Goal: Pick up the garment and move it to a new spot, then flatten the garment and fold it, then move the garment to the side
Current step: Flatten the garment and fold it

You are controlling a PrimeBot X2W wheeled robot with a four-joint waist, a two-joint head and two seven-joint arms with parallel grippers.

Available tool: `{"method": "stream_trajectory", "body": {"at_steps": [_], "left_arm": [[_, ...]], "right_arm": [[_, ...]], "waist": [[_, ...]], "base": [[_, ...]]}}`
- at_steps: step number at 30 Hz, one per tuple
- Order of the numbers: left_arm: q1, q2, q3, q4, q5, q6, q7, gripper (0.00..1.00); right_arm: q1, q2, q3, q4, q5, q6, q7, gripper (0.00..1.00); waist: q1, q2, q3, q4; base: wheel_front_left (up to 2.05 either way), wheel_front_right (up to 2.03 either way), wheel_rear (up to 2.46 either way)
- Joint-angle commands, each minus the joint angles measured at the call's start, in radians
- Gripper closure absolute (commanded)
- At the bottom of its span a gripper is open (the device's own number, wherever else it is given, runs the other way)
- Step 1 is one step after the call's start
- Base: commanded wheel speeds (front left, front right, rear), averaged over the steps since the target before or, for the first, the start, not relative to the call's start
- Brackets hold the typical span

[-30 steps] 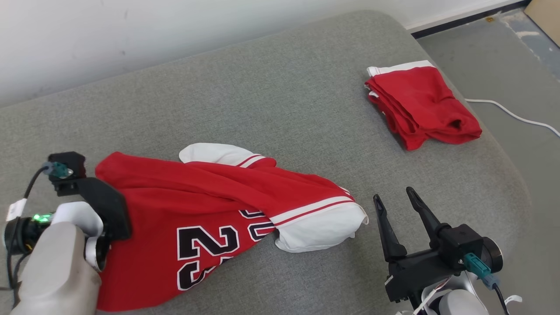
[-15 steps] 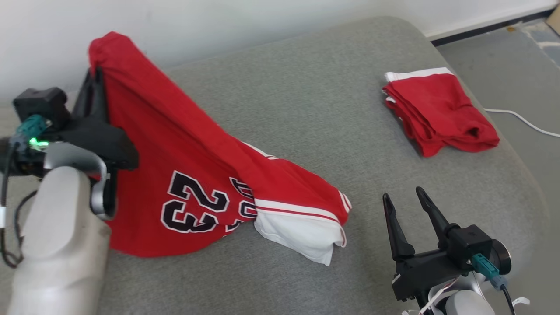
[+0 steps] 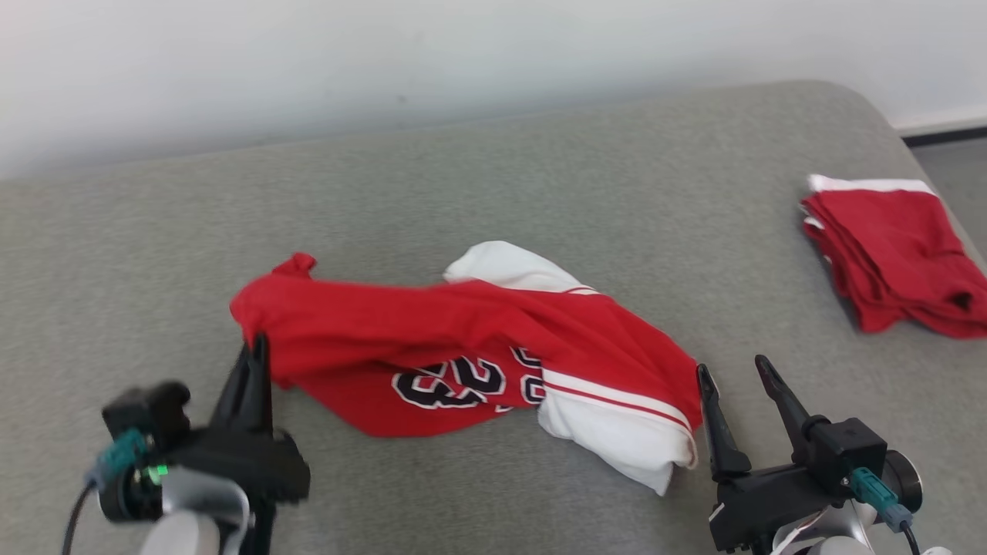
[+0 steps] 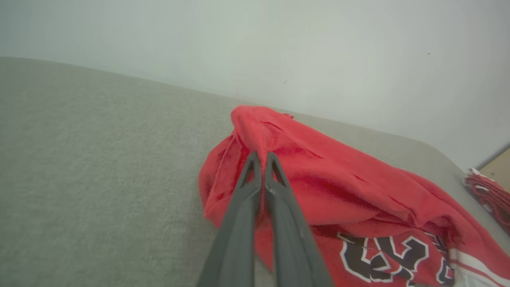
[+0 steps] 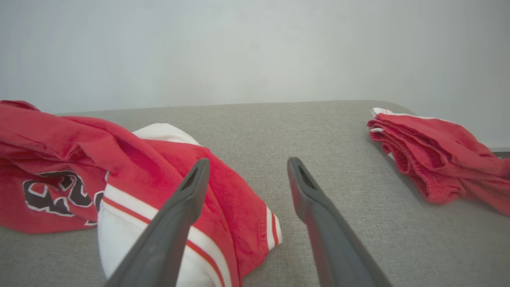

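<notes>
With left gripper (image 3: 258, 343) pinches tight the red edge of the garment (image 3: 463, 331), crumpled on the grey cushion (image 3: 540, 177). Holds right gripper (image 3: 732, 366) open and empty, just beside its white end. Seems at the moving step; flattening, folding, putting aside not yet done.

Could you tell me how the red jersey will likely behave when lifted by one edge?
Probably floppy: the red jersey lies crumpled in soft folds where the left gripper pinches its edge. Likely light, being thin cloth. It should drape and drag.
</notes>
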Motion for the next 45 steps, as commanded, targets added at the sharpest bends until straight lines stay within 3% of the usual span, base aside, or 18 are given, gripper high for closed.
{"method": "stream_trajectory", "body": {"at_steps": [1, 8, 9, 11, 27, 31, 38, 45], "left_arm": [[0.059, -0.005, -0.004, -0.054, -0.004, 0.012, 0.016, 1.00], [0.267, -0.014, -0.025, -0.189, -0.012, 0.061, 0.107, 1.00], [0.288, -0.016, -0.027, -0.189, -0.017, 0.067, 0.111, 0.95], [0.321, -0.018, -0.031, -0.181, -0.013, 0.078, 0.112, 0.00], [0.399, 0.012, 0.028, -0.207, 0.013, 0.138, -0.034, 0.00], [0.382, 0.027, 0.027, -0.251, 0.036, 0.122, -0.090, 0.00], [0.356, 0.007, 0.040, -0.318, 0.084, 0.041, -0.127, 0.00], [0.399, -0.035, 0.068, -0.358, 0.137, -0.003, -0.127, 0.00]], "right_arm": [[0.015, 0.002, 0.003, -0.004, -0.004, -0.003, 0.004, 0.00], [0.017, 0.006, 0.023, -0.005, 0.003, -0.003, 0.014, 0.00], [0.018, 0.006, 0.026, -0.004, 0.004, -0.003, 0.015, 0.00], [0.020, 0.007, 0.030, 0.000, 0.006, -0.003, 0.016, 0.00], [0.057, 0.002, 0.016, -0.003, 0.005, -0.003, 0.027, 0.00], [0.067, 0.003, 0.001, -0.010, 0.002, -0.003, 0.029, 0.00], [0.071, 0.003, -0.025, -0.005, 0.002, -0.003, 0.061, 0.00], [0.022, -0.005, -0.050, 0.050, 0.039, -0.003, 0.203, 0.00]], "waist": [[0.0000, 0.0000, -0.042, 0.083], [0.0000, 0.0000, -0.065, 0.110], [0.0000, 0.0000, -0.069, 0.110], [0.0000, 0.0000, -0.078, 0.106], [0.0000, 0.0000, -0.140, 0.061], [0.0000, 0.0000, -0.147, 0.055], [0.0000, 0.0000, -0.147, 0.039], [0.0000, 0.0000, -0.132, 0.036]], "base": [[0.00, 0.00, 0.00], [0.00, 0.00, 0.00], [0.00, 0.00, 0.00], [0.00, 0.00, 0.00], [0.00, 0.00, 0.00], [0.00, 0.00, 0.00], [0.00, 0.00, 0.00], [0.00, 0.00, 0.00]]}}
